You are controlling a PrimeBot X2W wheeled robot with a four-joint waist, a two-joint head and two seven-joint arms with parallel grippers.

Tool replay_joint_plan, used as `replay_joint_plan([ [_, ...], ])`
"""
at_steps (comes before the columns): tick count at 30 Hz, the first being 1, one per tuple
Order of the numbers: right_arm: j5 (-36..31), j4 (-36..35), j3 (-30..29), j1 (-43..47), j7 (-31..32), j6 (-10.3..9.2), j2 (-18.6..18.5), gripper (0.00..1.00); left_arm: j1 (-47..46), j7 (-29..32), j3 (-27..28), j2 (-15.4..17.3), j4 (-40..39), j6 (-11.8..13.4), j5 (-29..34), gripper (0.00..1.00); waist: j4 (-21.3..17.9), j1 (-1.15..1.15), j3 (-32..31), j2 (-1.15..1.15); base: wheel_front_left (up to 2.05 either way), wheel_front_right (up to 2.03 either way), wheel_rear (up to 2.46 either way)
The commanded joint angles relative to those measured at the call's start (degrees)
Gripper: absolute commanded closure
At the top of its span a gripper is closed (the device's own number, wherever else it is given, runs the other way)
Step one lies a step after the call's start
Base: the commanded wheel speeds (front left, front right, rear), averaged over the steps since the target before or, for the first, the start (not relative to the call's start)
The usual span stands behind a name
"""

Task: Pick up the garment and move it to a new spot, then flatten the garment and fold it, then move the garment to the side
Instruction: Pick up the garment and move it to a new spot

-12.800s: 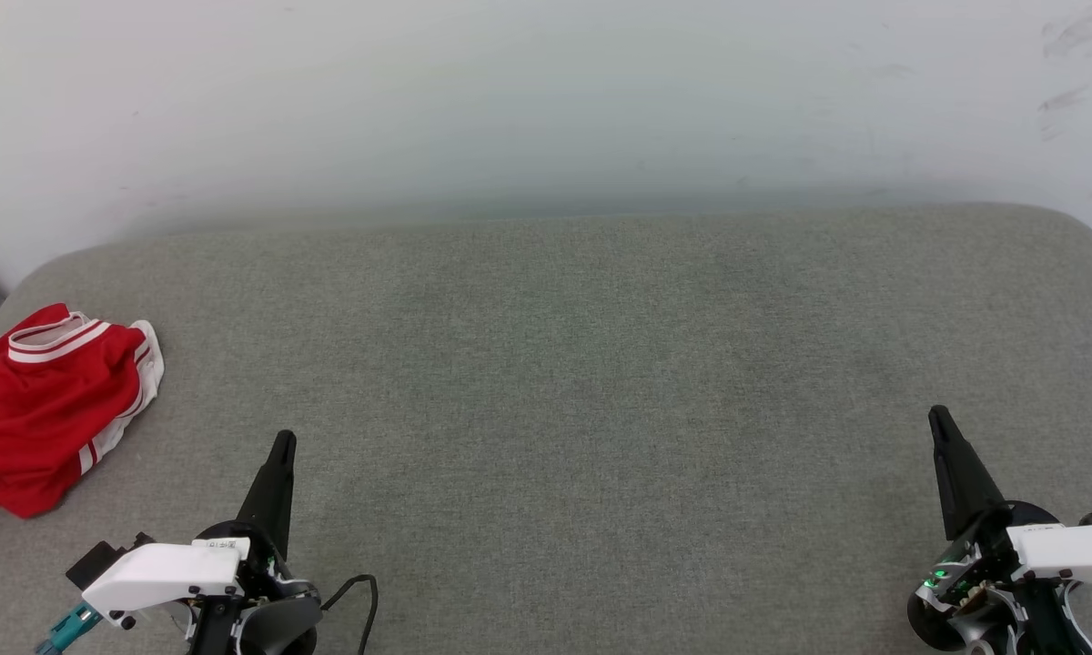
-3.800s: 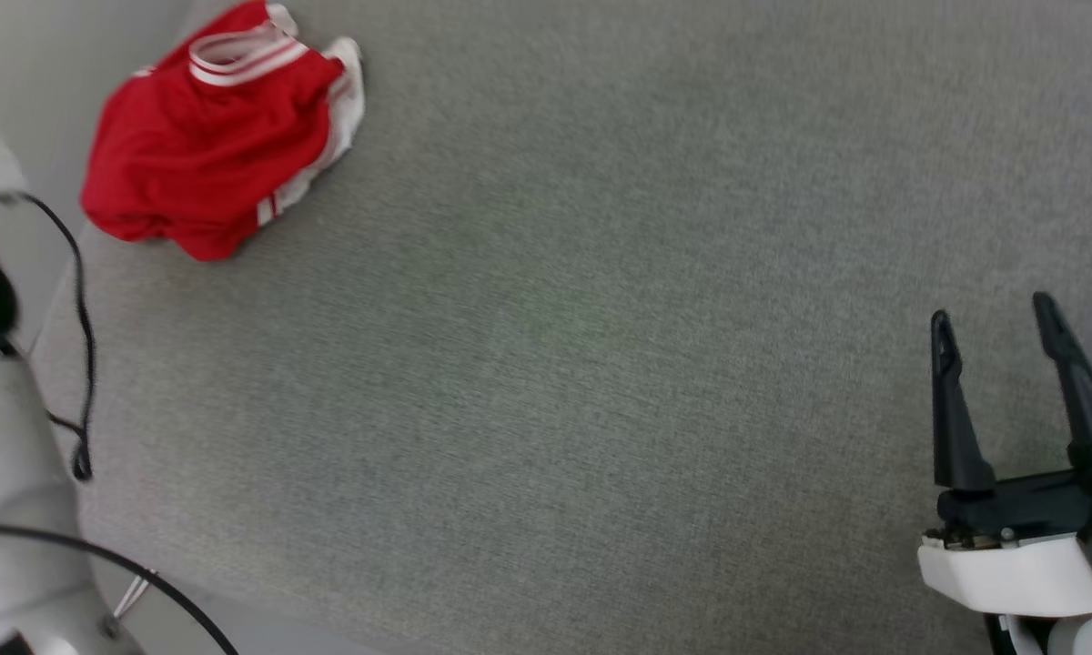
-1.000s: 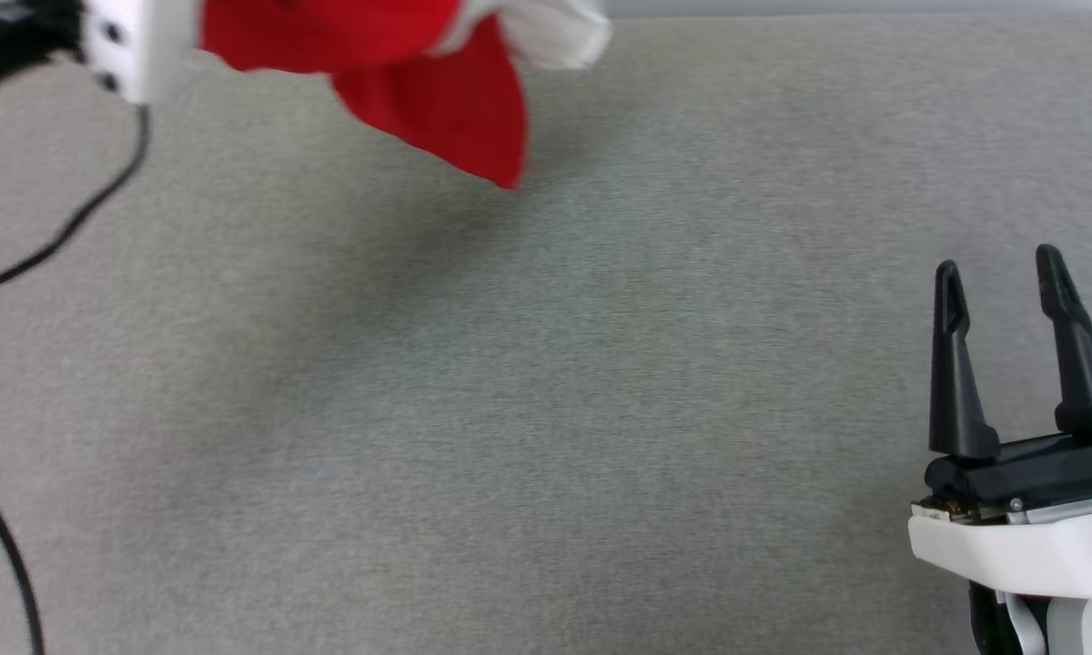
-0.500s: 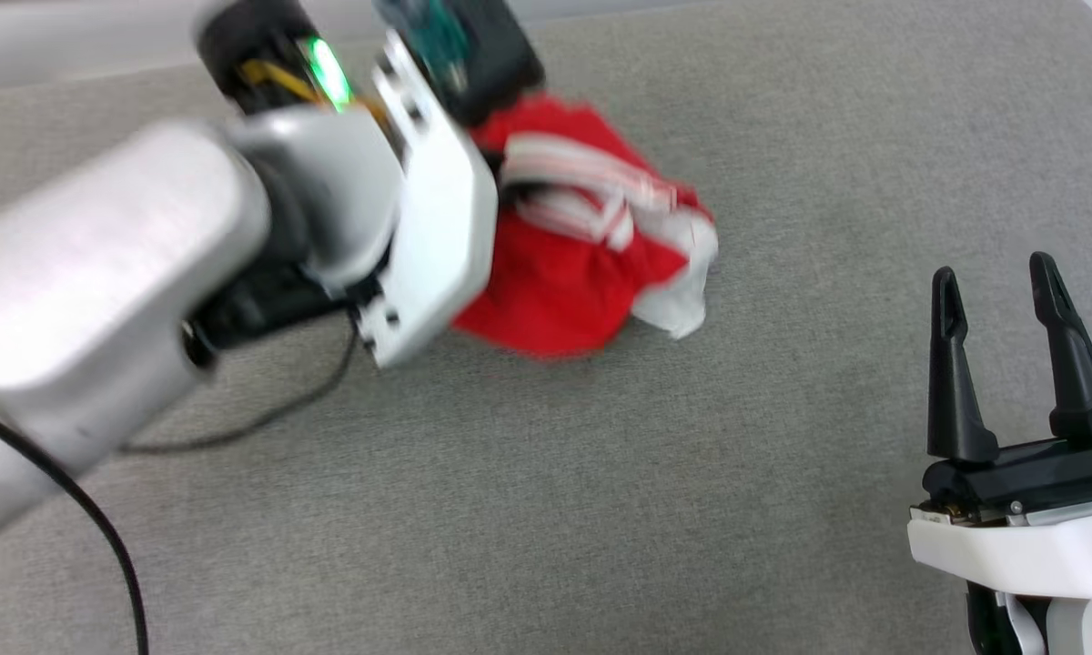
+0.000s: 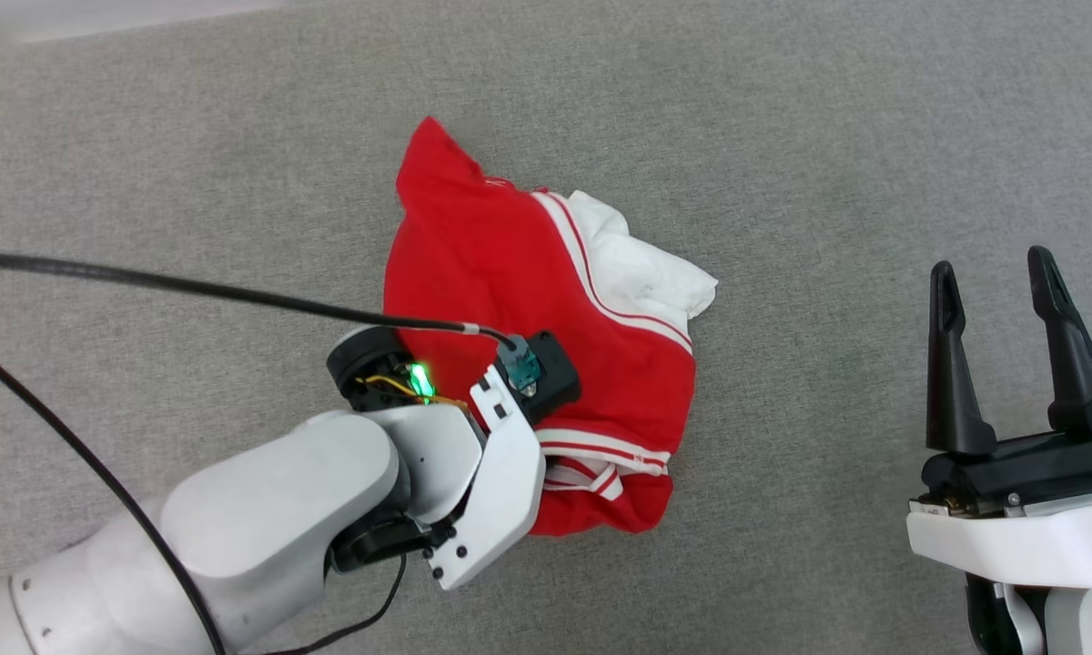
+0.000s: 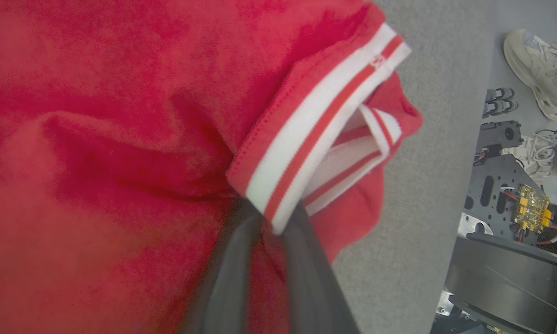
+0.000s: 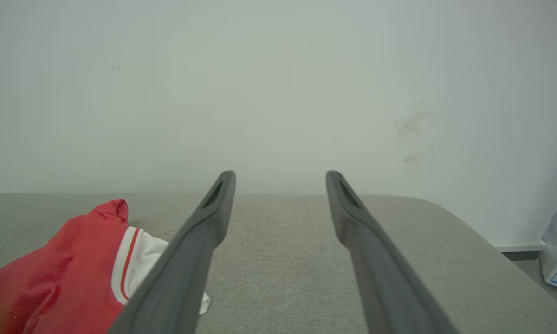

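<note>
Grey woven cushion (image 5: 828, 136) carries everything: the left pincer (image 6: 265, 217) is clenched on the striped hem of the bright red jersey shirt with white sleeves (image 5: 500, 273). It probably holds on to place the bunched cloth mid-cushion, its new spot. The right pincer (image 5: 990, 264), released and empty, hovers well apart, likely ready for flattening; I count one shirt and two pincers.

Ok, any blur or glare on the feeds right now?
Head view: sharp, evenly lit, no glare on the garment. Left wrist view: cloth nearest the lens is soft, striped trim crisp. Right wrist view: right gripper blurs toward the bottom edge.
</note>
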Motion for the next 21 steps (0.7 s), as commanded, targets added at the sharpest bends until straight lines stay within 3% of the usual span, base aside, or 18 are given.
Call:
replay_joint_plan([
  [1,0.0,0.2,-0.1,-0.4,-0.1,-0.02,0.1,0.00,1.7,0.8,-0.2,-0.4,0.2,0.0,0.4,1.00,0.3,0.00,0.0,0.00,0.00,0.00,0.00],
  [5,-0.1,0.7,-0.2,0.0,-0.1,-0.02,0.1,0.00,2.7,-1.4,-0.3,-0.9,1.5,0.0,1.3,1.00,1.2,0.00,-0.7,0.00,0.00,0.00,0.00],
  [7,-0.4,1.0,-0.2,0.5,-0.1,-0.02,0.1,0.00,0.9,-4.8,-0.1,-1.4,2.2,0.0,1.2,0.00,2.0,0.00,-1.5,0.00,0.00,0.00,0.00],
  [16,-1.0,1.9,-1.1,2.3,-0.1,-0.02,0.1,0.00,-4.0,-19.5,5.0,-1.3,2.7,0.3,1.4,0.00,5.7,0.00,-6.9,0.00,0.00,0.00,0.00],
  [21,-1.5,2.2,-1.4,3.5,-0.1,-0.02,0.1,0.00,-3.7,-25.2,8.5,0.3,1.1,3.1,2.7,0.00,7.9,0.00,-9.4,0.00,0.00,0.00,0.00],
])
